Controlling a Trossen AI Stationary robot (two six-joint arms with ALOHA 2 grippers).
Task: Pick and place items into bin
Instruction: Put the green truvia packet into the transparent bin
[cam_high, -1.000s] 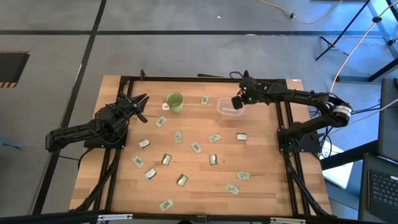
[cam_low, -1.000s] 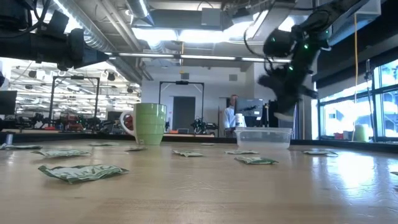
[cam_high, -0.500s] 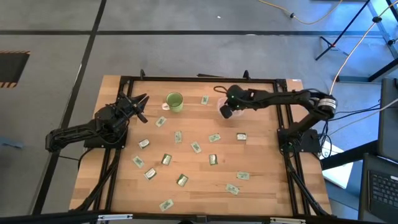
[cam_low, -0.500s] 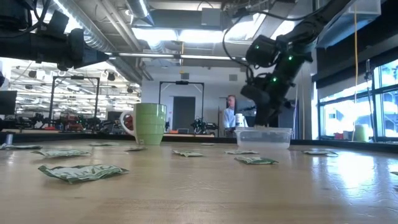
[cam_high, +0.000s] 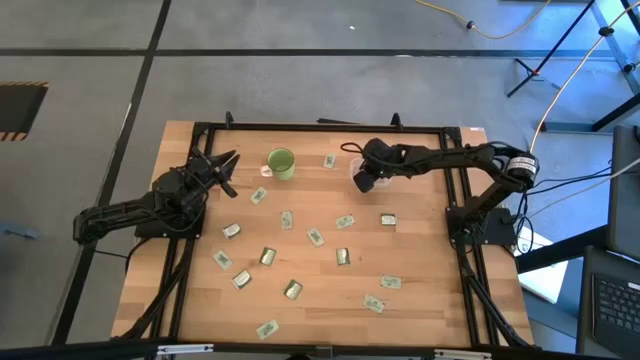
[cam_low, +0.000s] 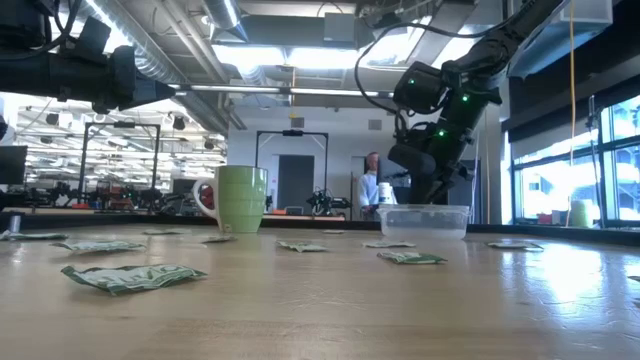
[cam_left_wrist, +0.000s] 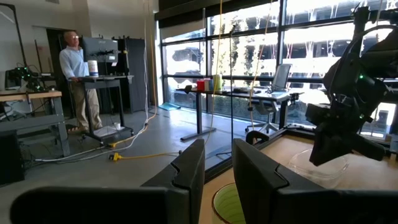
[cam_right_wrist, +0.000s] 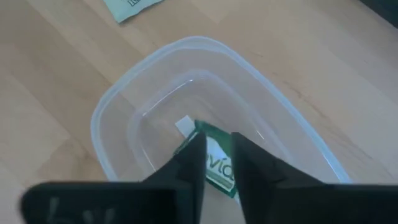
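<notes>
The bin (cam_right_wrist: 118, 99) is a clear, shallow tub near the table's far right; its rim (cam_high: 352, 166) shows beside my right gripper (cam_high: 365, 183), and it stands on its base in the low view (cam_low: 425, 222). My right gripper (cam_right_wrist: 219, 140) hovers over the bin's opening, part open above a green-and-white packet (cam_right_wrist: 217, 169). Several other packets (cam_high: 315, 237) lie flat across the table. My left gripper (cam_high: 228, 170) waits open at the left side, above the table, empty. My right gripper has released one packet from between its two fingers, coming from above and pointing down into the bin. The packet's green printed face (cam_right_wrist: 219, 167) shows in the gap, and a white corner (cam_right_wrist: 185, 125) sticks out past the fingertips. It lies on the bin's floor.
A green mug (cam_high: 281, 163) stands left of the bin, near the far edge. One packet (cam_high: 329, 160) lies between mug and bin, another (cam_high: 388, 219) just nearer than the bin. A black frame borders the table. A person stands in the room beyond.
My right gripper has swung toward the table's left, from the bin's right edge to over its middle, and has come down toward the bin's rim with the packet. It is still moving. The left arm has kept still.
</notes>
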